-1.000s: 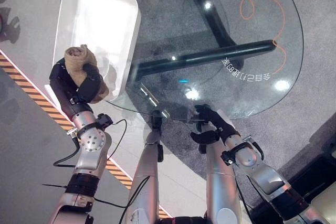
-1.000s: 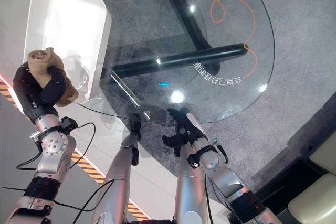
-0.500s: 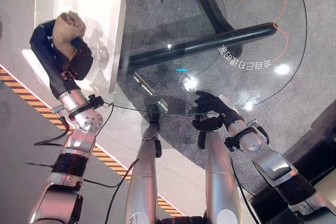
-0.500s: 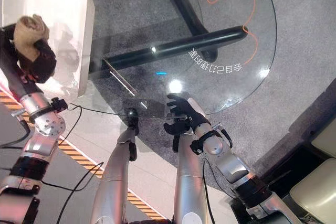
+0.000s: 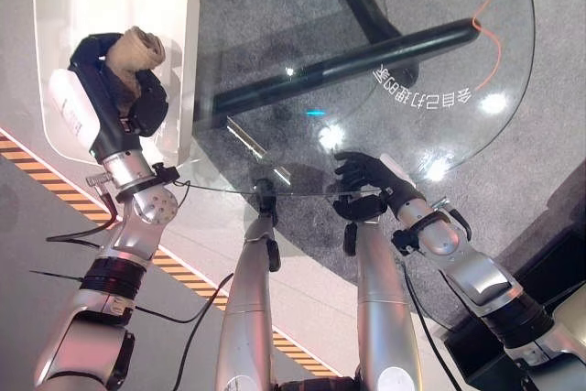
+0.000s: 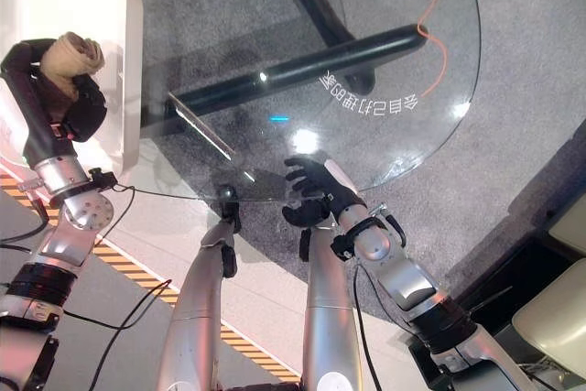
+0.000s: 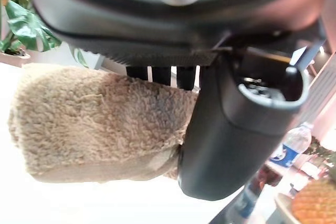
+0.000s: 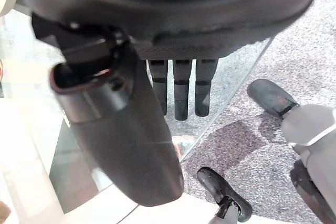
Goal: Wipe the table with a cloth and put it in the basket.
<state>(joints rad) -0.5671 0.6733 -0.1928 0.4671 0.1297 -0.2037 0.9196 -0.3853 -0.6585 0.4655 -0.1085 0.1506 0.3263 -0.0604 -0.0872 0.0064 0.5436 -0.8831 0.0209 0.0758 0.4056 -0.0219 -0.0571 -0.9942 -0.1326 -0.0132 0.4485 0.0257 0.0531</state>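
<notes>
Table: round pane of clear glass on a dark tubular frame; an orange looping line and pale lettering are printed toward its far right edge, and bright glints show on its smooth surface.
Basket: white, smooth-walled rectangular tub with rounded corners, standing at the table's left edge.
Cloth: tan, fleecy fabric bunched into a thick roll; it is held up over the basket's open top, clear of the glass. In the left wrist view its nap looks curly and matted.
Left hand: dark fingers and thumb curled tight around the cloth, which bulges out above the grip.
Right hand: at the table's near edge, fingers fairly straight and lying over the glass rim, thumb set apart below; it holds nothing.
Floor: grey, speckled carpet, seen around and through the glass.
</notes>
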